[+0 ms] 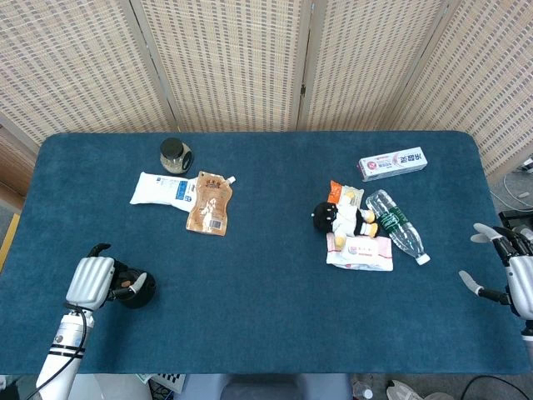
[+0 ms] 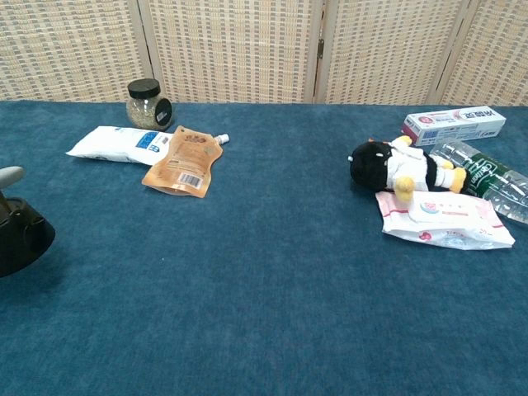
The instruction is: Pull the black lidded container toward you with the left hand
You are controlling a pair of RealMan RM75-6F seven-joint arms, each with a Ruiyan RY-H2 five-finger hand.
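Note:
The black lidded container (image 1: 140, 292) is held tilted above the table near the front left corner of the blue table, and the chest view shows it at the far left edge (image 2: 23, 241). My left hand (image 1: 90, 282) is on the container's left side, its fingers curled around it and its thumb across the top. In the chest view only one pale fingertip (image 2: 10, 175) shows above the container. My right hand (image 1: 515, 268) hovers off the table's right edge with its fingers spread, holding nothing.
A glass jar (image 1: 174, 155), a white pouch (image 1: 162, 189) and a brown pouch (image 1: 209, 204) lie at the back left. At the right are a penguin plush (image 1: 337, 218), a wipes pack (image 1: 360, 252), a plastic bottle (image 1: 397, 225) and a toothpaste box (image 1: 392, 163).

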